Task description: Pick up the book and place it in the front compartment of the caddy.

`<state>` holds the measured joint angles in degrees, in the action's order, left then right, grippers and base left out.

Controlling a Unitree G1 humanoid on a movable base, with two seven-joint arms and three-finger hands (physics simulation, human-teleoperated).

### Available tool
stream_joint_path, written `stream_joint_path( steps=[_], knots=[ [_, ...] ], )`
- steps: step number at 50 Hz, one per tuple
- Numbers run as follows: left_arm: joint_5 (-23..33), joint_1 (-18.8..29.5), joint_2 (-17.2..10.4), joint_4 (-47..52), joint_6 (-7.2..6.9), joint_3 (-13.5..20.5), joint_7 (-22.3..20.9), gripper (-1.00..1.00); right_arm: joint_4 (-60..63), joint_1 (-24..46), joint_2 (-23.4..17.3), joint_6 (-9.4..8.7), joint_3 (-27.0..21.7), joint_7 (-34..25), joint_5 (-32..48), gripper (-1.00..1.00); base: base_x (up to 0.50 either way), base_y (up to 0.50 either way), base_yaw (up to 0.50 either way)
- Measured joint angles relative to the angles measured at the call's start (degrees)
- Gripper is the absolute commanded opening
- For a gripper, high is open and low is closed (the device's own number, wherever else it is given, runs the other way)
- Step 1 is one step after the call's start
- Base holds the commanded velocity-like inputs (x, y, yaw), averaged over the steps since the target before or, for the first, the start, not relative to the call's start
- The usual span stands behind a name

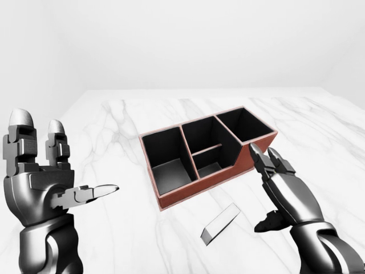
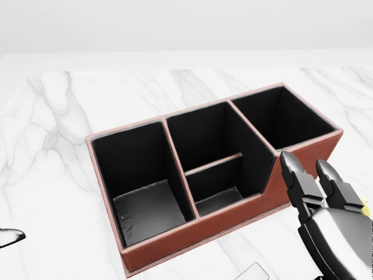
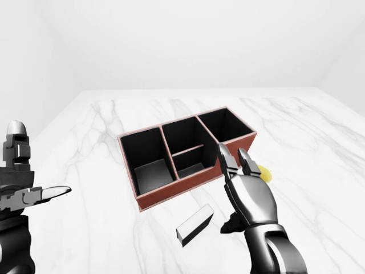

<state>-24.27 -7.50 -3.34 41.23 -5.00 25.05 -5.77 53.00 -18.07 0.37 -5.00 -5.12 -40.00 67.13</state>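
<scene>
Book [image 1: 220, 224] lies flat on the marble table [image 1: 114, 120], just below the caddy [image 1: 208, 153] in the left-eye view, apart from its near wall. Its long axis runs diagonal, lower-left to upper-right, roughly parallel to that wall. Right hand [image 1: 285, 191] hangs just right of the book, fingers spread, holding nothing; clearly the nearer hand. Left hand [image 1: 43, 182] is well left of the caddy, also spread and empty. Likely next: right hand goes left and down onto the book.
</scene>
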Motion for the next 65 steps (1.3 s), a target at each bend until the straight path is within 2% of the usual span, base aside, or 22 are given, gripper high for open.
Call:
stream_joint_path(
  steps=[10,18,21,28,45,65],
  knots=[
    [0.09,-0.09,0.03,-0.54,0.0,-0.33,0.02,1.0,-2.66,2.43,-0.47,0.0,0.4,0.0,3.09,1.0,0.0,0.0,0.0],
    [-0.14,-0.17,-0.02,-0.51,0.0,-0.13,-0.01,1.0,-4.1,2.77,-0.27,0.0,2.49,0.0,5.34,1.0,0.0,0.0,0.0],
    [-0.32,-0.18,-0.06,-0.46,0.0,0.08,-0.07,1.0,-4.52,2.78,-0.19,0.0,3.57,0.0,6.38,1.0,0.0,0.0,0.0],
    [-0.98,-0.42,-0.06,0.06,0.0,0.94,-0.21,1.0,-6.08,0.48,-0.25,0.0,9.44,0.0,8.55,1.0,0.0,0.0,0.0],
    [-1.43,-0.65,0.05,0.11,0.0,1.69,-0.44,1.0,-10.03,-1.28,-2.05,0.0,16.18,0.0,8.28,1.0,0.0,0.0,0.0],
    [-1.51,-0.87,0.08,-1.41,0.0,1.49,-0.79,1.0,-11.5,-3.2,-4.03,0.0,19.37,0.0,7.14,1.0,0.0,0.0,0.0]
  ],
)
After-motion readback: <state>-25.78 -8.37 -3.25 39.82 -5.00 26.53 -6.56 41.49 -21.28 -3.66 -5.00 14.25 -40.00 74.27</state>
